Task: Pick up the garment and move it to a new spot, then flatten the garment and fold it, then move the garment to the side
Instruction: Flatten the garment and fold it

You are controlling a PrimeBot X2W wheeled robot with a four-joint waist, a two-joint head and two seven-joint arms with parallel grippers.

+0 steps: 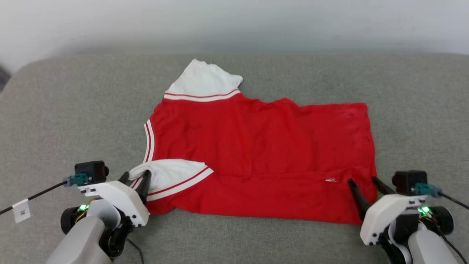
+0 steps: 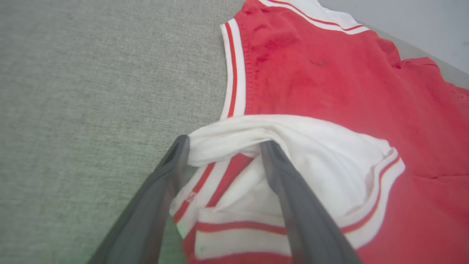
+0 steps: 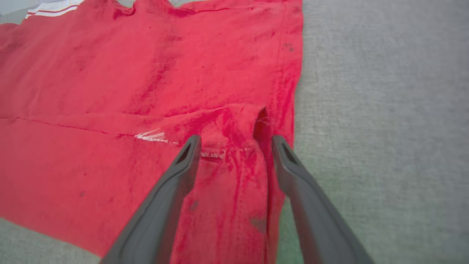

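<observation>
1. L gripper (image 1: 136, 175): jaws spread, fingers either side of white sleeve fold, nothing pinched.
2. R gripper (image 1: 362, 179): jaws apart over red hem corner, released.
3. garment (image 1: 256, 146): flat mid grey cushion (image 1: 73, 110), collar twd robot's left, near edge folded over.

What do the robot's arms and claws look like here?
Each arm has a pale grey forearm, a white angular wrist housing and two long dark tapered fingers: left claw, right claw. A black camera block with a teal connector and black cable sits on each; green lights glow. The left cable carries a white tag.
</observation>
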